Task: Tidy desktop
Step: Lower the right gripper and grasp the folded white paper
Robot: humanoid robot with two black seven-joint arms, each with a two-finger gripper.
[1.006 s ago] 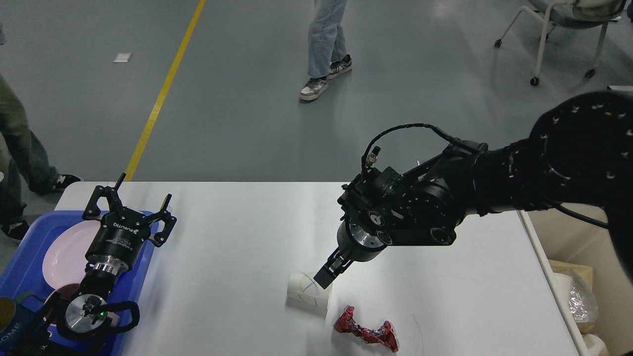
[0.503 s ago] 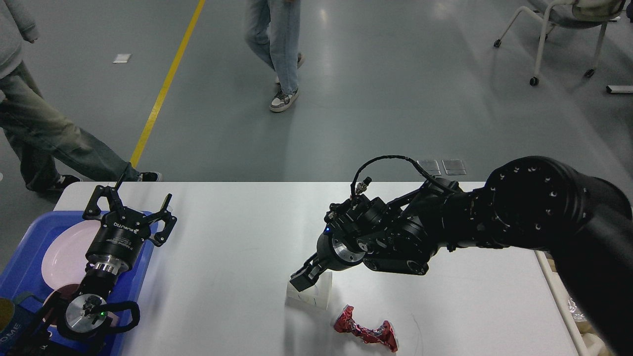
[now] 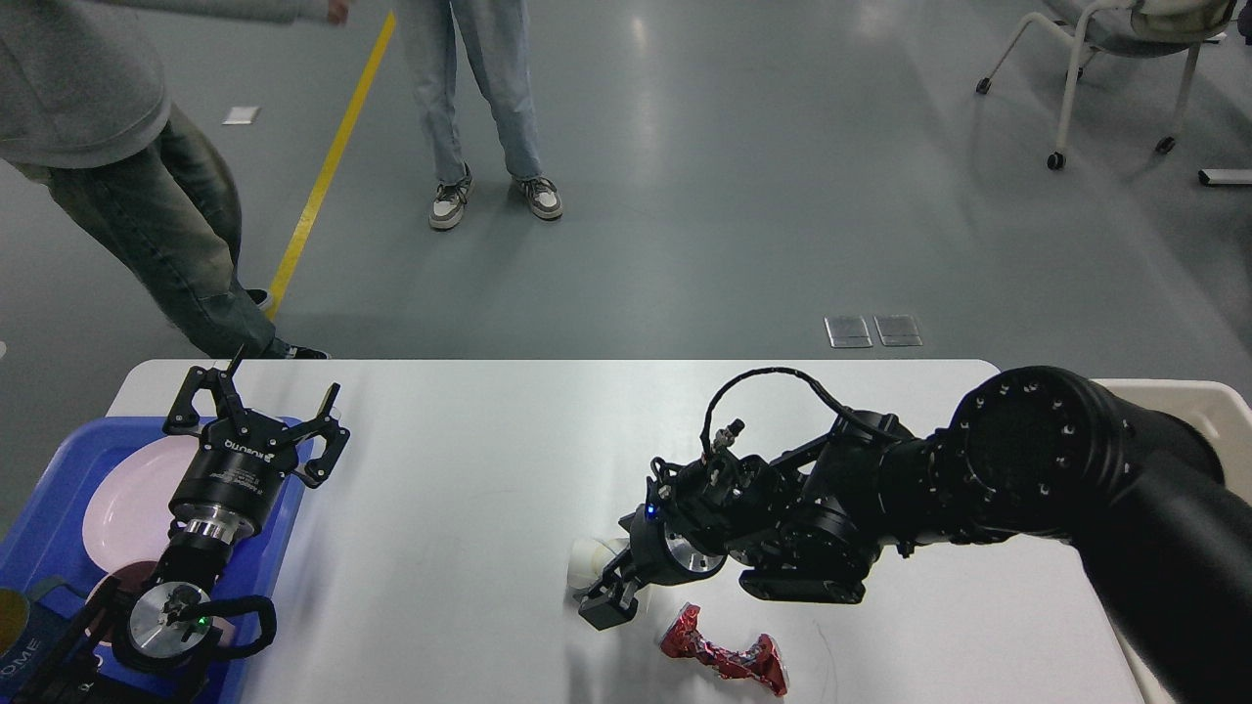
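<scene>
The white desktop (image 3: 469, 460) fills the lower view. A small white crumpled cup-like thing (image 3: 590, 561) lies near its front middle, partly hidden by my right gripper (image 3: 606, 594), which is low over it with a dark finger (image 3: 606, 614) just in front. Whether the jaws press on it does not show. A crumpled red wrapper (image 3: 724, 653) lies just to the right of the gripper. My left gripper (image 3: 256, 406) is open and empty, pointing away over the desktop's left end beside the blue tray (image 3: 44, 518).
The blue tray holds a pink plate (image 3: 122, 508) and a dark mug (image 3: 20, 636) at the lower left. A beige bin (image 3: 1218, 416) stands off the right edge. Two people (image 3: 147, 196) stand behind the far left edge. A wheeled chair (image 3: 1115, 59) stands far right.
My right arm has lowered and swung toward the near edge, bringing the gripper down around the white thing. The person in jeans behind has walked left, the one at the far left has moved right. The left arm has not moved.
</scene>
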